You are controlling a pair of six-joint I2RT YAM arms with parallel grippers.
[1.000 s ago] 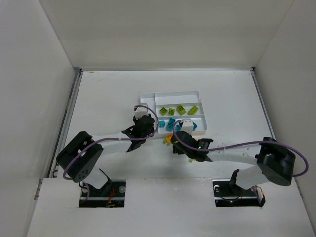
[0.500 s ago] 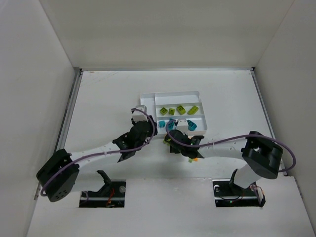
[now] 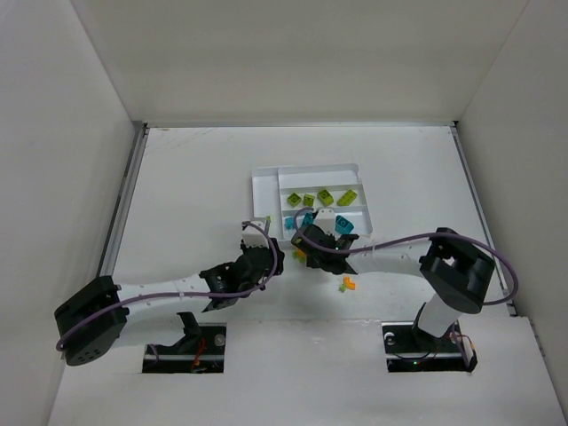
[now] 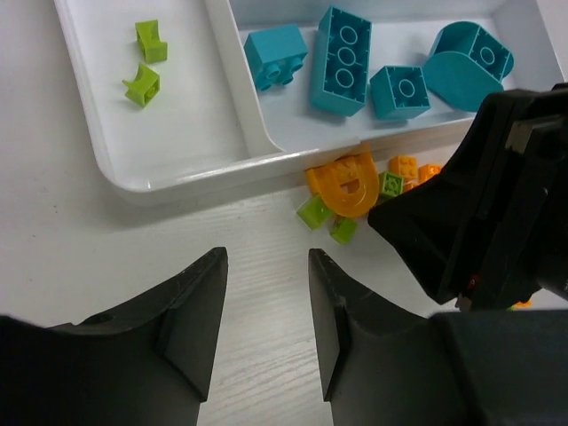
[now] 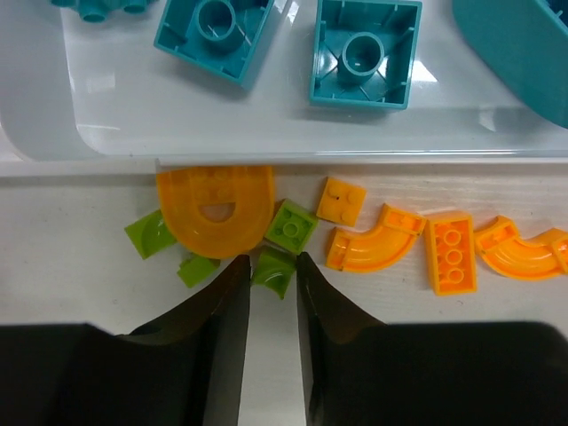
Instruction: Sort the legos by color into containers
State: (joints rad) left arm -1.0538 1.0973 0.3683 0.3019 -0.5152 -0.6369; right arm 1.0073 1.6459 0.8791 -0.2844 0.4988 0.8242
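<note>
From above, the tray (image 3: 264, 188) sits mid-table, with lime bricks (image 3: 327, 197) in one long section and teal bricks (image 3: 306, 220) in the next one nearer the arms. The left gripper (image 3: 273, 257) and right gripper (image 3: 303, 244) are apart along the tray's near edge. One orange brick (image 3: 349, 284) lies apart on the table, closer to the bases.

In the left wrist view, the left gripper (image 4: 266, 302) has its jaws spread with nothing between them, above bare table. Ahead, two lime bits (image 4: 142, 84) lie in the narrow section. An orange arch (image 4: 344, 185) touches the tray's outer wall.

In the right wrist view, the right gripper (image 5: 272, 297) has its jaws narrowly apart around a small lime piece (image 5: 273, 269). Whether they pinch it I cannot tell. Orange pieces (image 5: 450, 253) lie in a row on the table beside the arch.
</note>
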